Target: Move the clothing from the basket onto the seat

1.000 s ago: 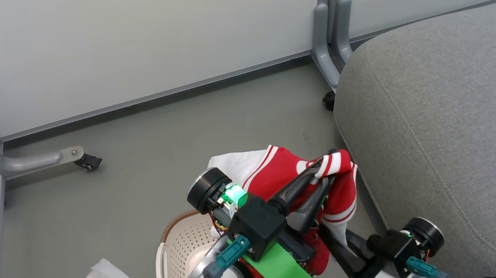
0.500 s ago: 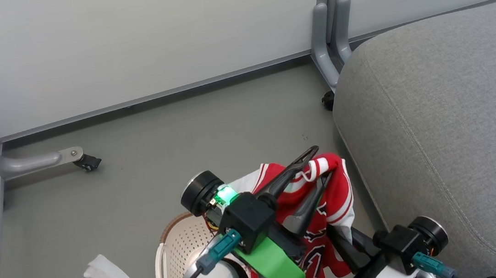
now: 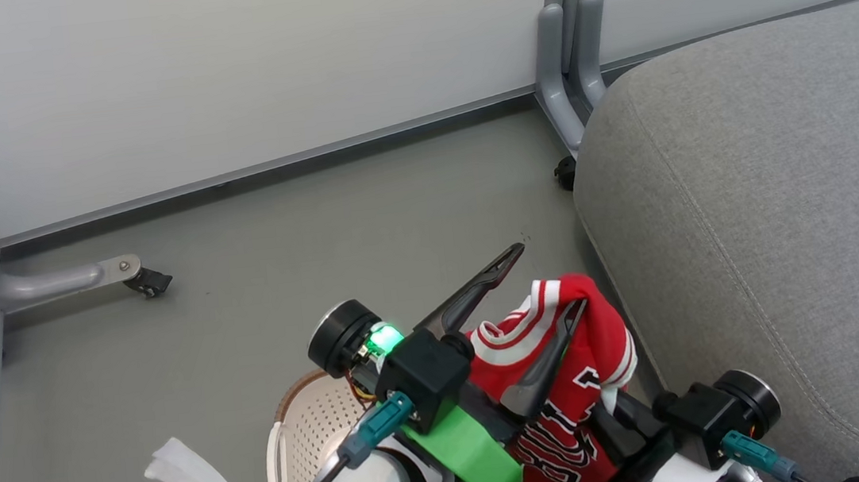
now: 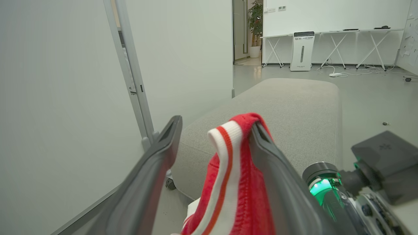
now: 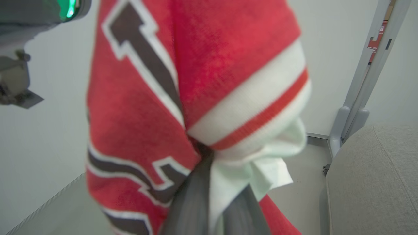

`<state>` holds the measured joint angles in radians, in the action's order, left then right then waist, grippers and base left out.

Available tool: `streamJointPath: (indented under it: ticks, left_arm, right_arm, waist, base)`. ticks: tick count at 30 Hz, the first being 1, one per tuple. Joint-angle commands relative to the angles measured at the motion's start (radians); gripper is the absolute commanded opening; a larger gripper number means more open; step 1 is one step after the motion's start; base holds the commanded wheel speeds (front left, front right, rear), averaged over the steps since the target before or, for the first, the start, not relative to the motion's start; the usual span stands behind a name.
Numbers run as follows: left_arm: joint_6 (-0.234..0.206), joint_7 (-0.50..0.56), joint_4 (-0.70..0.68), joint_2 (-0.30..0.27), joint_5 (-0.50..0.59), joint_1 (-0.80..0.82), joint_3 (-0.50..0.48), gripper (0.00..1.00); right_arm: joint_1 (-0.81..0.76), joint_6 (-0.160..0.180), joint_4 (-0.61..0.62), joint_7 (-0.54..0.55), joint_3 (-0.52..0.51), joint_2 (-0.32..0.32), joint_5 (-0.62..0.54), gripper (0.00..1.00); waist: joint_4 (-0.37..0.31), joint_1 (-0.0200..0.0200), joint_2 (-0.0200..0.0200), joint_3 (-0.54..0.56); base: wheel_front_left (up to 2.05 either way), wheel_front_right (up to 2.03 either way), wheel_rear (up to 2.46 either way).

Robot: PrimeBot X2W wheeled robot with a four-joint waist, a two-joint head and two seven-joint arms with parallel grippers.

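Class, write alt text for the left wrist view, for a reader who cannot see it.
The robot's left hand stands open, a red jersey with red-and-white striped trim draped over one dark finger. Behind it lies a large light-grey fabric seat cushion, beside a pale partition wall.

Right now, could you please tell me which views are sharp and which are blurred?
Head view: sharp and evenly lit; the clothing and the seat read clearly. Left wrist view: the left gripper's fingers are soft up close, the seat behind is crisp. Right wrist view: the clothing is close to the lens and blurs, as do the right gripper's fingers.
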<state>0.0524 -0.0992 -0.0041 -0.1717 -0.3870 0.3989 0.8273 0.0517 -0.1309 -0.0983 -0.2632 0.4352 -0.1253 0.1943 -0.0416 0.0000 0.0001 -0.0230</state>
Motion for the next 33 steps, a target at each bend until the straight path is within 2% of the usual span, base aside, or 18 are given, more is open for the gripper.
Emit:
streamJointPath:
  ticks: [1,8,19,26,33]
  left_arm:
    - [-0.007,-0.004,0.001,-0.006,-0.014,0.0,-0.004,1.0]
    - [-0.017,-0.006,0.0,-0.021,-0.015,-0.014,-0.006,1.0]
    - [-0.034,-0.012,0.0,-0.049,-0.004,-0.028,-0.006,1.0]
    - [-0.039,-0.023,-0.001,-0.069,-0.009,-0.043,-0.007,1.0]
    - [-0.043,-0.018,-0.008,-0.09,-0.01,-0.052,-0.004,1.0]
  right_arm:
    - [-0.008,0.0,0.004,-0.002,-0.004,0.001,0.004,0.0]
    - [-0.012,0.0,0.02,-0.002,-0.043,0.014,0.01,0.0]
    - [0.03,0.0,0.105,-0.003,-0.171,0.032,0.01,0.0]
    - [0.044,0.0,0.177,-0.002,-0.244,0.024,-0.008,0.0]
    - [0.024,0.0,0.237,-0.002,-0.315,0.03,-0.005,0.0]
  waist:
    - [-0.001,0.0,-0.0001,0.0]
    - [-0.012,0.0,-0.0001,-0.003]
    - [-0.072,0.0,-0.0001,-0.042]
    - [-0.149,0.0,-0.0001,-0.076]
    - [-0.256,0.0,-0.0001,-0.114]
  base:
    - [0.0,0.0,0.0]
    - [0.0,0.0,0.0]
    - [0.0,0.0,0.0]
    - [0.0,0.0,0.0]
    - [0.0,0.0,0.0]
